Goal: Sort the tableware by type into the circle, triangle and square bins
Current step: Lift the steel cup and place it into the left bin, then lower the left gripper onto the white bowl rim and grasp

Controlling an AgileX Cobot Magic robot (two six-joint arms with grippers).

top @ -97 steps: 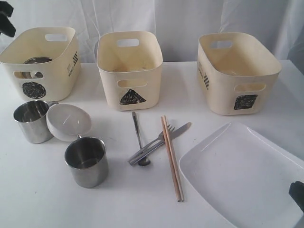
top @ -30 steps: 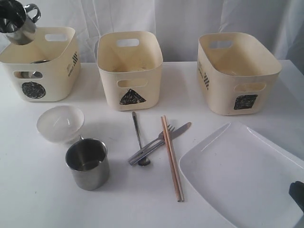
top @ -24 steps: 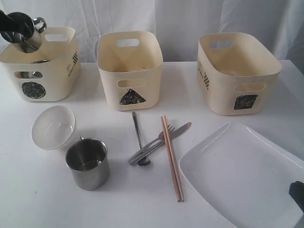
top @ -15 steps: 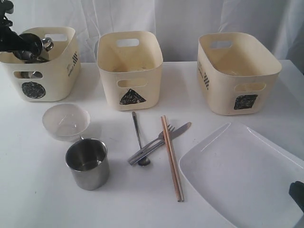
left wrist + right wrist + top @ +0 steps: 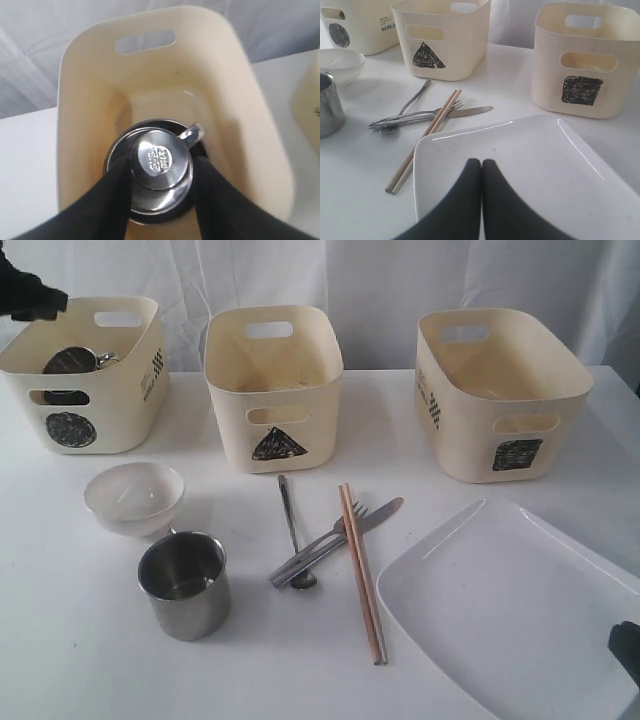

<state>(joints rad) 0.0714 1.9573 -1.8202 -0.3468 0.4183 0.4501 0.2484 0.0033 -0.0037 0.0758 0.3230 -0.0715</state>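
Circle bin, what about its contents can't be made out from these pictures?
- Exterior view: the near wall of the circle bin hides all but the top of the upturned steel mug.
- Left wrist view: the mug and the left hand's fingers cover the steel bowl beneath, except its rim.
- Same view: the mug's base stamp is too blurred to read in full.

I work in a staged test lab: draped white backdrop [image 5: 380, 280], white-covered desk [image 5: 80, 660], cream tubs [image 5: 230, 430] with scribbled shapes.

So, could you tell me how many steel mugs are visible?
2. One steel mug stands upright on the table beside the small white bowl; the other mug sits upside down inside the cream plastic tub marked with a circle.
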